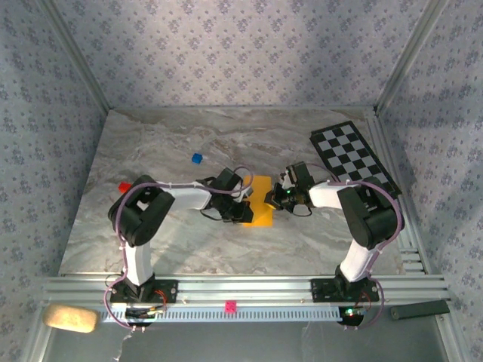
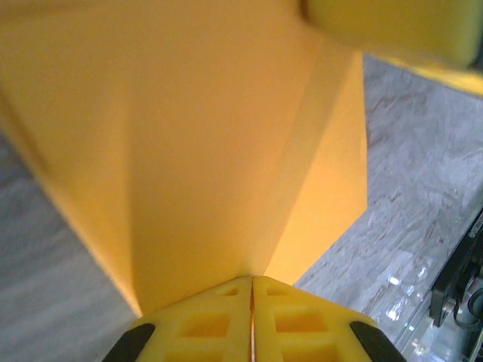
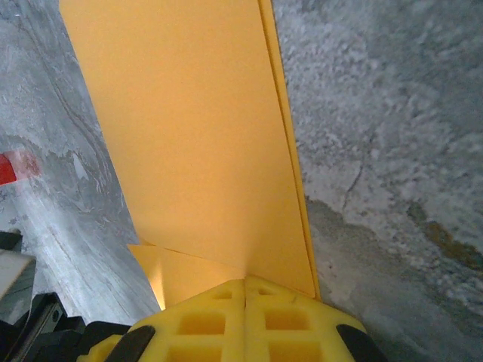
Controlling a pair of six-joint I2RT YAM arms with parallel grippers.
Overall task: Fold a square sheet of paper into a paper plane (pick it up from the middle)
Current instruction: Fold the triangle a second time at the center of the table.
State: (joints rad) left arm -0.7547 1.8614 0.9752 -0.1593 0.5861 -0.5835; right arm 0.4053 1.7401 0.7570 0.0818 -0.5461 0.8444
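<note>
Paper, a thin orange-yellow creased sheet (image 1: 260, 188), sits mid-frame in the top view between both arms, over the grey marbled table (image 1: 173, 151); cannot tell if it is lifted or resting. Left end effector (image 2: 251, 280) is pinched tight on the sheet at a fold ridge. Right end effector (image 3: 245, 281) is clamped on the opposite edge, with layered folds visible. Risks: uneven pull between the arms could tear the paper or skew the crease; the thin sheet could slip from either pinch, sag and misalign the next fold.
</note>
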